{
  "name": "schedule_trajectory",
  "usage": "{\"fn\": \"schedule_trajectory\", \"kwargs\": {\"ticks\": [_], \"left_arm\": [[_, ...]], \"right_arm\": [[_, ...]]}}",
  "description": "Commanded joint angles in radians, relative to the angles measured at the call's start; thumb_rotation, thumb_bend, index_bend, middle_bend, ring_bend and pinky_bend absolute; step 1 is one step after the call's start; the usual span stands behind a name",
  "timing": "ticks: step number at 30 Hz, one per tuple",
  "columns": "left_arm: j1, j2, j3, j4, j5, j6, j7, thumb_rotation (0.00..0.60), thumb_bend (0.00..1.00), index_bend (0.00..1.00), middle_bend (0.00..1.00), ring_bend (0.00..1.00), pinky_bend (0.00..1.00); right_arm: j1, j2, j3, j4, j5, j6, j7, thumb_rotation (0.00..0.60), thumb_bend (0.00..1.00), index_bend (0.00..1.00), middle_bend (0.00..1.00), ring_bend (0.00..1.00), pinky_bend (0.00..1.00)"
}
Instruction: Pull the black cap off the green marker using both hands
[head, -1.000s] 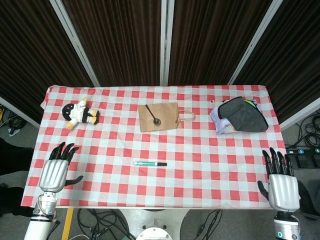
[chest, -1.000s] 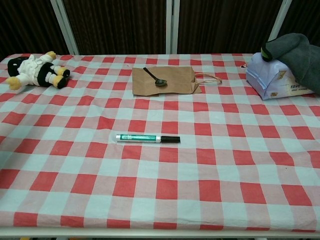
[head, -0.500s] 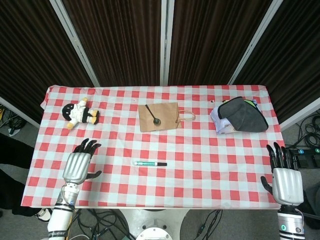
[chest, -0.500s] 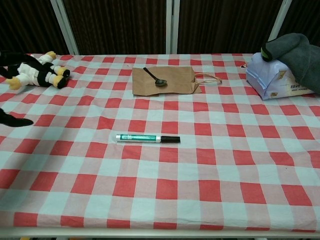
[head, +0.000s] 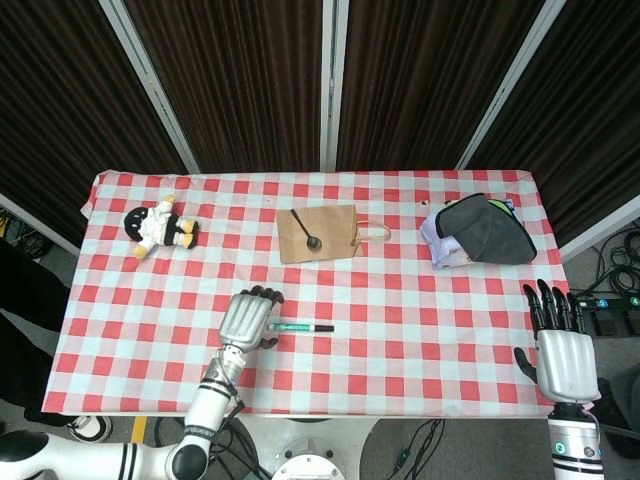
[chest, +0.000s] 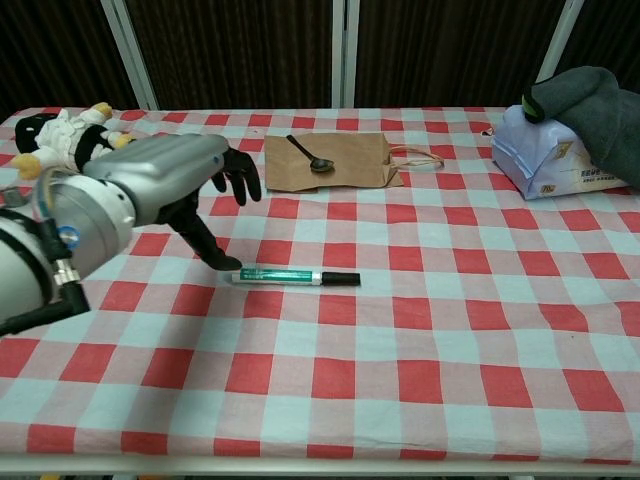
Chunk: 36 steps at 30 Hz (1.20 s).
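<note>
The green marker (head: 291, 327) (chest: 280, 275) lies flat on the checked cloth near the table's middle, its black cap (head: 324, 327) (chest: 341, 278) pointing right. My left hand (head: 246, 318) (chest: 165, 190) hovers just left of the marker's green end, fingers apart and curved downward, thumb tip close to the barrel; it holds nothing. My right hand (head: 562, 352) stays at the table's right front corner, fingers spread, far from the marker. The chest view does not show the right hand.
A brown paper bag (head: 318, 233) (chest: 330, 160) with a dark spoon (head: 306, 231) (chest: 309, 154) on it lies behind the marker. A plush toy (head: 160, 226) (chest: 66, 139) sits at the back left. A tissue pack under a grey cloth (head: 478, 232) (chest: 575, 130) sits at the back right.
My left hand has swept from the table's left front edge rightward to the marker's green end. My right hand has barely shifted. The marker has not moved.
</note>
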Motion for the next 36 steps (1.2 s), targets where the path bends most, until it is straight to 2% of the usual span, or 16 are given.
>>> {"fn": "schedule_trajectory", "kwargs": {"ticks": [1, 6, 12, 17, 30, 36], "left_arm": [[-0.104, -0.086, -0.055, 0.073, -0.164, -0.007, 0.128, 0.6, 0.0, 0.34, 0.33, 0.28, 0.42], [-0.207, -0.114, -0.098, 0.1, -0.329, 0.028, 0.275, 0.6, 0.03, 0.35, 0.34, 0.28, 0.42], [-0.277, -0.129, -0.106, 0.121, -0.417, 0.07, 0.333, 0.6, 0.06, 0.38, 0.38, 0.32, 0.44], [-0.305, -0.135, -0.094, 0.147, -0.423, 0.091, 0.324, 0.6, 0.11, 0.42, 0.44, 0.39, 0.51], [-0.303, -0.152, -0.014, 0.247, -0.409, 0.077, 0.227, 0.6, 0.17, 0.45, 0.47, 0.41, 0.52], [-0.306, -0.155, -0.007, 0.26, -0.397, 0.068, 0.193, 0.6, 0.2, 0.48, 0.5, 0.44, 0.55]], "right_arm": [[0.004, 0.002, 0.003, -0.003, 0.011, -0.009, -0.005, 0.6, 0.11, 0.0, 0.0, 0.0, 0.0], [0.018, 0.009, 0.017, -0.013, 0.048, -0.035, -0.019, 0.6, 0.1, 0.0, 0.0, 0.0, 0.0], [0.023, -0.004, 0.014, 0.0, 0.056, -0.046, -0.015, 0.6, 0.1, 0.0, 0.0, 0.0, 0.0], [0.02, -0.009, 0.01, 0.011, 0.056, -0.044, 0.0, 0.6, 0.1, 0.0, 0.0, 0.0, 0.0], [0.018, -0.016, 0.004, 0.027, 0.061, -0.05, 0.012, 0.6, 0.1, 0.0, 0.0, 0.0, 0.0], [0.023, -0.02, 0.007, 0.03, 0.07, -0.057, 0.011, 0.6, 0.1, 0.0, 0.0, 0.0, 0.0]]}}
